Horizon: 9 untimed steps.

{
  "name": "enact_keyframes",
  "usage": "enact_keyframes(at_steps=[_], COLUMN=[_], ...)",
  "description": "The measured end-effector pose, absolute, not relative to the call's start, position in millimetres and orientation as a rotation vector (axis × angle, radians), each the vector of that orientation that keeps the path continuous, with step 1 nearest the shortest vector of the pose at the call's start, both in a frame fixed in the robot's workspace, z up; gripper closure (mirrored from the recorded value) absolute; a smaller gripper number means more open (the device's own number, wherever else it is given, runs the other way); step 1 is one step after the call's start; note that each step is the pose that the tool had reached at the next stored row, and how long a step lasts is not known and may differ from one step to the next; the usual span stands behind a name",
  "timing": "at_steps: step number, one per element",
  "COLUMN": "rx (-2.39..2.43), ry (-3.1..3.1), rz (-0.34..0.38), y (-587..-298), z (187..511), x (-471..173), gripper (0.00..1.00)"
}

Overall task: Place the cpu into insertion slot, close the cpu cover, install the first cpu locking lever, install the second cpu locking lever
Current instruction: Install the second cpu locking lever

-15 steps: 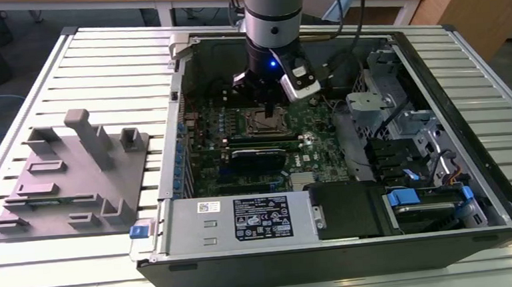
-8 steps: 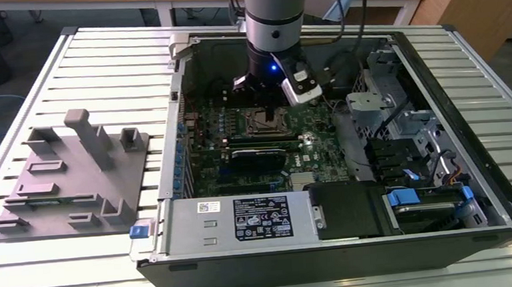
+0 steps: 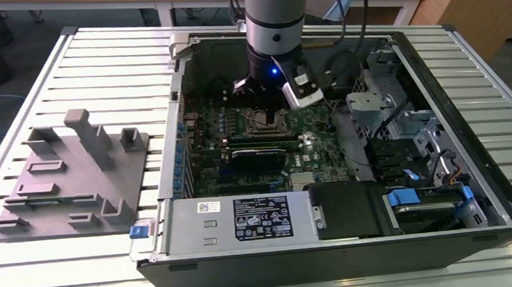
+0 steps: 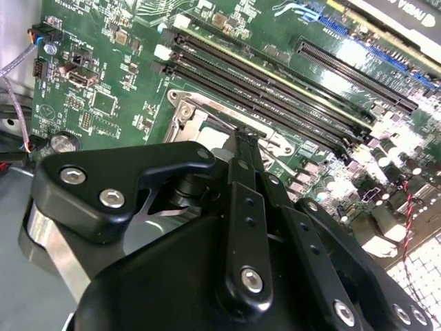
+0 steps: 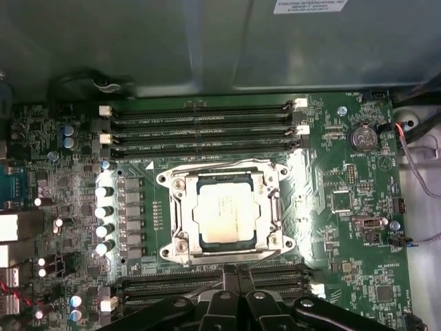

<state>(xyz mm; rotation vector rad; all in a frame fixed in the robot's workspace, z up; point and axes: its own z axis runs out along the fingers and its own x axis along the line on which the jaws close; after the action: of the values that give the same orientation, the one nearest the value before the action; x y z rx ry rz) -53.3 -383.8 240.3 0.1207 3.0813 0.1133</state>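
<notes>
1. Cpu [image 5: 224, 218] lies seated in the insertion slot [image 5: 180, 243], centre of the first wrist view, the cpu cover [image 5: 275, 211] framing it.
2. Gripper [image 5: 238, 272] sits at lower centre, just below the socket; fingers [image 4: 247, 148] appear drawn together, holding nothing.
3. Exterior view: gripper [image 3: 261, 105] hangs just above the socket.

Exterior view high, angled down, far; both wrist views close over motherboard [image 5: 331, 207].
</notes>
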Motion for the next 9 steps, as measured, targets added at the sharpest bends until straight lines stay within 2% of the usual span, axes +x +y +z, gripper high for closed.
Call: enact_keyframes(at_steps=[9], rx=[0.121], ry=[3.081], rz=[0.113], y=[-386.0], z=[239.3], x=[-61.5], gripper=[0.89])
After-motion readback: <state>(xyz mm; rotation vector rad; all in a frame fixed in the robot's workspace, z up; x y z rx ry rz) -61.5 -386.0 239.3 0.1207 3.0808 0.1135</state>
